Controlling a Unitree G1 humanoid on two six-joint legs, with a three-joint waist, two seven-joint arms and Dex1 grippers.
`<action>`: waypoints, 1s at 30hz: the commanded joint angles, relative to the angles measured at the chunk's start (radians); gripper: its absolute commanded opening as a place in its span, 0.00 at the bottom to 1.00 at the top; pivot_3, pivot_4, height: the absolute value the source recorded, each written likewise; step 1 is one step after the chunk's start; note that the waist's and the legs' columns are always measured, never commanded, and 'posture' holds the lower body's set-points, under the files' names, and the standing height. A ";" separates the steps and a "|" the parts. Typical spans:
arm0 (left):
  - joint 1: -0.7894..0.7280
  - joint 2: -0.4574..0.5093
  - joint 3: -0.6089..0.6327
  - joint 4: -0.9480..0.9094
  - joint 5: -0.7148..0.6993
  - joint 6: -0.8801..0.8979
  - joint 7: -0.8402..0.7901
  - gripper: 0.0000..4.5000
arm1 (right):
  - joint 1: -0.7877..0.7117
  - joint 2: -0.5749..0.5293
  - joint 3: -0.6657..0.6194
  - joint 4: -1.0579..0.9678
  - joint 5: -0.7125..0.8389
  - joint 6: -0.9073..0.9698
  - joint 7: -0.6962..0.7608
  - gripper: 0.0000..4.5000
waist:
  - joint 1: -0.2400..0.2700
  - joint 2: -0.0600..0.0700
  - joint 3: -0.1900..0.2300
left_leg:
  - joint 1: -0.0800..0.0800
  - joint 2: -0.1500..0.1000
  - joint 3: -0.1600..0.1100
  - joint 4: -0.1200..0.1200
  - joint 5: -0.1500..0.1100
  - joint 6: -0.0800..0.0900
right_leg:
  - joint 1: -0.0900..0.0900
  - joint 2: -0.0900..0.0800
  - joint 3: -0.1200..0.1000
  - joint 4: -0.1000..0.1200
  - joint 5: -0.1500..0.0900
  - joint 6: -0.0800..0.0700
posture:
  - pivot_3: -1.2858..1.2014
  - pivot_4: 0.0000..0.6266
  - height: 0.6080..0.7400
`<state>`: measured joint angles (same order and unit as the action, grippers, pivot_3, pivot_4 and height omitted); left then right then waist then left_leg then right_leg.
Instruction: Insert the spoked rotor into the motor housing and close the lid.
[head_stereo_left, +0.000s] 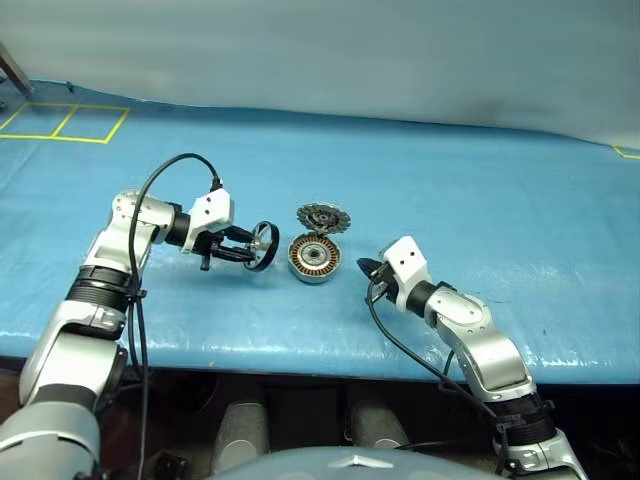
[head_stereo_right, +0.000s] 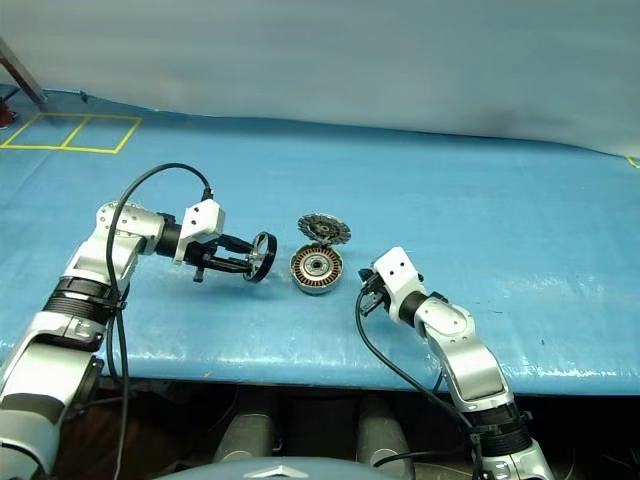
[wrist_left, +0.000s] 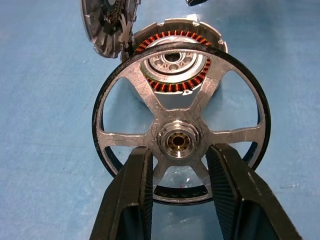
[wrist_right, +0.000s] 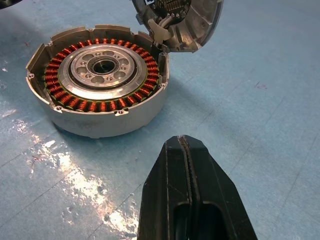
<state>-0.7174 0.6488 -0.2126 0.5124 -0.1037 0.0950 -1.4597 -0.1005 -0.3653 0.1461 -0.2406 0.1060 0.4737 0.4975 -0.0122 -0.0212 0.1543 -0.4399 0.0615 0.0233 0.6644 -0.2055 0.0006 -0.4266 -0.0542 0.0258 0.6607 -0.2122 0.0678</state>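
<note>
My left gripper (head_stereo_left: 246, 252) is shut on the spoked rotor (wrist_left: 178, 141), a silver wheel with a dark rim. Its two fingers (wrist_left: 131, 197) clamp the wheel on either side of the hub. The wheel stands on edge just above the blue mat, left of the motor housing (head_stereo_left: 314, 258). The housing is a short grey cup with copper windings (wrist_right: 75, 102) around a central hole, and it stands open. The lid (head_stereo_left: 323, 217) is tilted up at the housing's far edge, its finned face showing. My right gripper (wrist_right: 186, 150) is shut with nothing in it, low over the mat just right of the housing.
A blue mat (head_stereo_left: 480, 200) covers the table, and its front edge (head_stereo_left: 330, 365) runs close below both arms. Yellow tape squares (head_stereo_left: 65, 123) mark the far left corner. A black cable (head_stereo_left: 165, 175) loops above the left wrist.
</note>
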 joint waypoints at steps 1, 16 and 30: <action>-0.026 -0.036 0.014 -0.045 -0.039 0.006 -0.005 0.29 | 0.004 0.003 -0.028 -0.028 0.007 -0.027 -0.012 0.00 | 0.003 0.000 0.000 | 0.000 0.000 0.000 0.000 0.000 0.000 | 0.000 0.000 0.000 0.000 0.000 0.000 | 0.52 0.24 1.00; -0.124 -0.162 -0.043 0.110 0.053 -0.145 0.050 0.29 | 0.091 -0.006 -0.034 -0.084 0.082 -0.099 0.077 0.00 | -0.005 0.000 0.000 | 0.001 0.000 0.000 0.000 0.000 0.000 | 0.001 0.001 0.001 0.000 0.000 0.001 | 0.52 0.24 1.00; -0.165 -0.202 -0.040 0.164 0.065 -0.163 0.070 0.29 | 0.098 -0.006 -0.021 -0.079 0.090 -0.107 0.081 0.00 | 0.001 0.000 0.000 | 0.001 0.000 0.000 0.000 0.000 0.000 | 0.001 0.001 0.001 -0.001 -0.001 0.001 | 0.52 0.24 1.00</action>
<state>-0.8521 0.4514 -0.2600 0.6844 -0.0397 -0.0529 -1.3955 0.0001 -0.3708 0.1310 -0.2877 0.1855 0.3829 0.5768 -0.0114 -0.0213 0.1543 -0.4391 0.0613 0.0233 0.6643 -0.2055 0.0006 -0.4257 -0.0534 0.0271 0.6600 -0.2128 0.0688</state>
